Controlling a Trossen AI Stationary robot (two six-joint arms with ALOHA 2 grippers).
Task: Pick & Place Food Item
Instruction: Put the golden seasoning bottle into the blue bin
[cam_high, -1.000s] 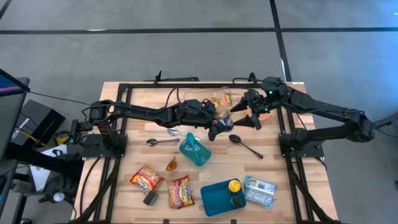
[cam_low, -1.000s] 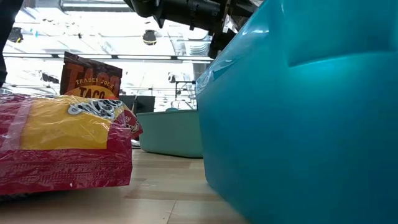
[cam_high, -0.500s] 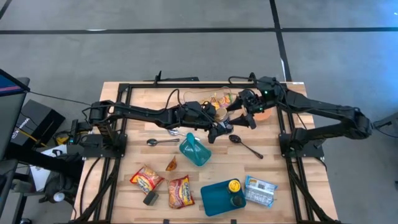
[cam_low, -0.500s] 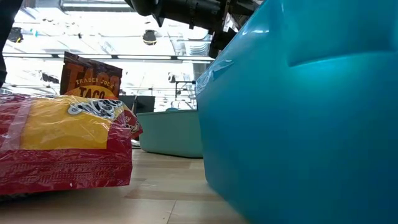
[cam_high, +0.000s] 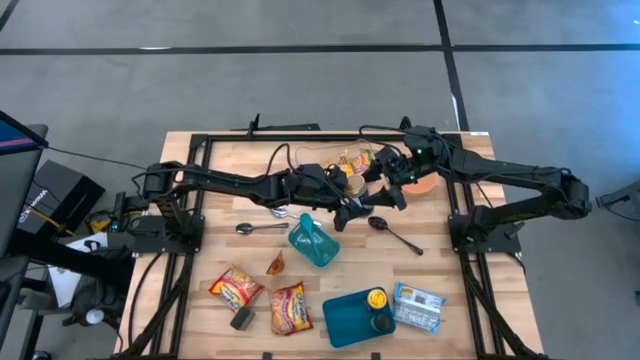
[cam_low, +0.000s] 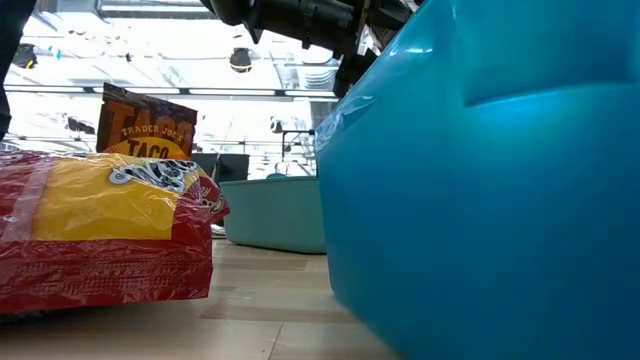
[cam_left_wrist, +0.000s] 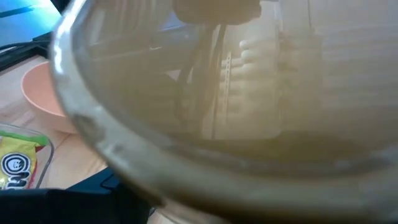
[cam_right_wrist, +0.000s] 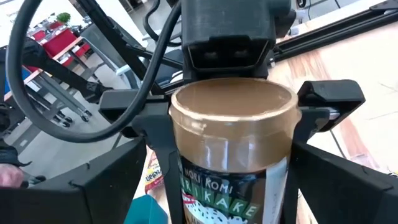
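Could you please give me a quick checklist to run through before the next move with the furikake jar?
1. Left gripper clamped on the jar: ok, fingers at both sides.
2. Jar upright: ok.
3. Lid on: ok, tan lid in place.
4. Right gripper open: ok, jaws spread beside the jar.
5. Right fingers touching the jar: cannot tell.
6. Orange bowl free to receive: ok, it looks empty.

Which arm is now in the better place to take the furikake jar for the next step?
Right. The left gripper grips the furikake jar; the right gripper is open alongside.
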